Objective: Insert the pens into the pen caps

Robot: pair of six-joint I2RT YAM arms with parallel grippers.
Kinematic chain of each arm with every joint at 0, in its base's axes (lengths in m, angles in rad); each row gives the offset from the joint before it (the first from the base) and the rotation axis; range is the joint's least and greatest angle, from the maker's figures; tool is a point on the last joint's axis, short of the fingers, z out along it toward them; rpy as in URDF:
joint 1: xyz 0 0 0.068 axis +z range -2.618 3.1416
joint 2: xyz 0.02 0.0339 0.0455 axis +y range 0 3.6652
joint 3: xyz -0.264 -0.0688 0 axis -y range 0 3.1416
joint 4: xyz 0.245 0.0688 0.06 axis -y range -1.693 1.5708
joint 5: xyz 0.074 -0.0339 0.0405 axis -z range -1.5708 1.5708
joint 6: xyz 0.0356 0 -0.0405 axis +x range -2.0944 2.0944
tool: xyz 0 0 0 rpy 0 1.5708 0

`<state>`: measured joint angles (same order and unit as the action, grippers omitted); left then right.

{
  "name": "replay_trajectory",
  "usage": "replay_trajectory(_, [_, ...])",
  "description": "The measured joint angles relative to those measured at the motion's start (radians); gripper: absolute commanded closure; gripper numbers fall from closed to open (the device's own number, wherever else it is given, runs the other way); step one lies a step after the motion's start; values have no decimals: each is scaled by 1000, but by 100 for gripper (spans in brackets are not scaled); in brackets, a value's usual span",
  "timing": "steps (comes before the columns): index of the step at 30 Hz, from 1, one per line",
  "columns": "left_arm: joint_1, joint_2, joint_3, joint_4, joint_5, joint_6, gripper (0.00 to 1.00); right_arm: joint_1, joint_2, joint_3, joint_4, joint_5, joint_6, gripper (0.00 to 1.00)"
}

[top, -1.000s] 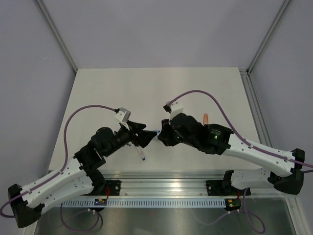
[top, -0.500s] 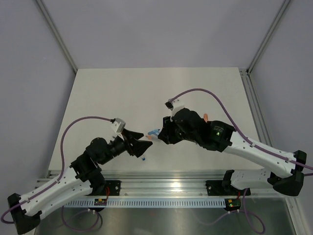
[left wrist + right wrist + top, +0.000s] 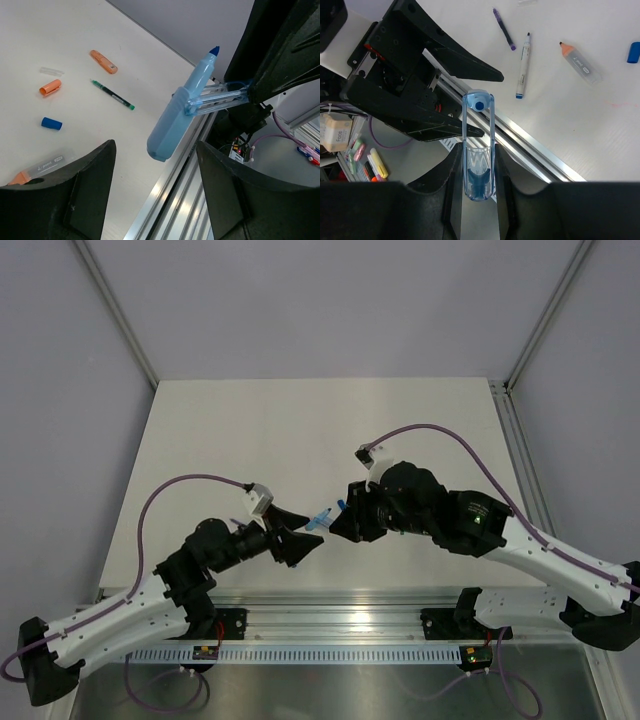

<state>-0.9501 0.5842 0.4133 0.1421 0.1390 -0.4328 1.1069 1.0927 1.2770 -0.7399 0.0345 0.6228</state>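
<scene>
- The right gripper [image 3: 478, 152] is clamped on a clear cap [image 3: 478, 167], and a light blue pen [image 3: 182, 112] juts from the cap just past its fingertips.
- The left gripper [image 3: 155, 150] gapes wide and holds nothing. The pen hangs just ahead, between its fingers.
- A blue cap [image 3: 51, 123] and an orange cap [image 3: 50, 87] lie on the table [image 3: 75, 25] beyond it.

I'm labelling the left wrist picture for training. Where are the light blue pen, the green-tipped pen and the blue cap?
light blue pen [image 3: 175, 120], left wrist view, middle of its barrel.
green-tipped pen [image 3: 112, 94], left wrist view, mid-shaft.
blue cap [image 3: 51, 123], left wrist view, its middle.
</scene>
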Motion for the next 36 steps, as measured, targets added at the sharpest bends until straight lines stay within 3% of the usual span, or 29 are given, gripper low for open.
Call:
replay_trajectory(3, [-15,6,2,12,6,5,37,0,3,0,-2,-3,6,84])
replay_trajectory(8, [-29,14,17,25,8,16,52,-1,11,0,-6,-26,8,84])
replay_trajectory(13, [-35,20,30,35,8,19,87,-1,19,0,-6,-40,11,84])
replay_trajectory(15, [-38,26,32,37,9,23,93,-1,19,0,-6,-39,13,84])
replay_trajectory(19, [-46,35,39,32,7,32,100,-2,19,0,-13,-37,15,84])
replay_trajectory(36, [-118,40,51,74,-36,43,100,-2,54,145,-43,107,6,83])
